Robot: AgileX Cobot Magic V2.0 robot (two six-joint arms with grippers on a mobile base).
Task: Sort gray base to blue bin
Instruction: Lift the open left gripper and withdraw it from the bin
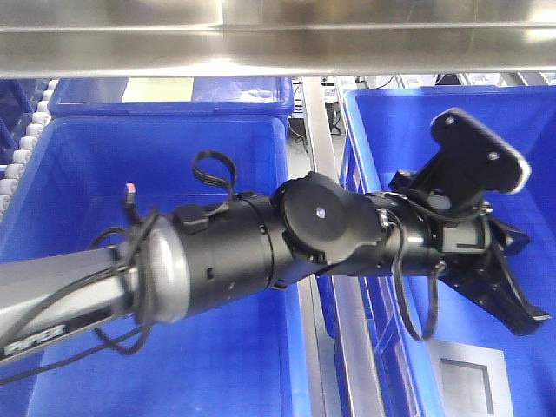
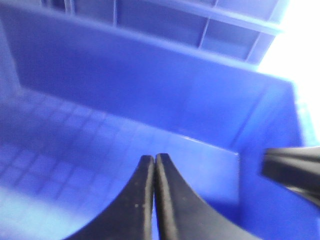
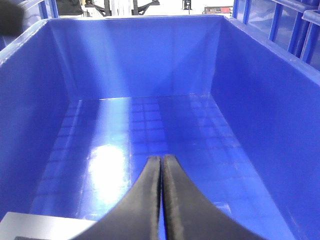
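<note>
— So where's the base (image 1: 470,382)?

— Lying flat on the floor of the right-hand bin (image 1: 382,139), recess up, at the near end. In the right wrist view only a pale corner of it shows at the bottom left.

— And the grippers?

— Right gripper (image 3: 161,165): fingers pressed together, nothing between them, pointing along the bin floor. Left gripper (image 2: 153,162) likewise closed and empty, over the same bin.

— Whose arm (image 1: 321,226) crosses the front view?

— I can't tell. With the base resting in the bin, the sorting looks done.
</note>
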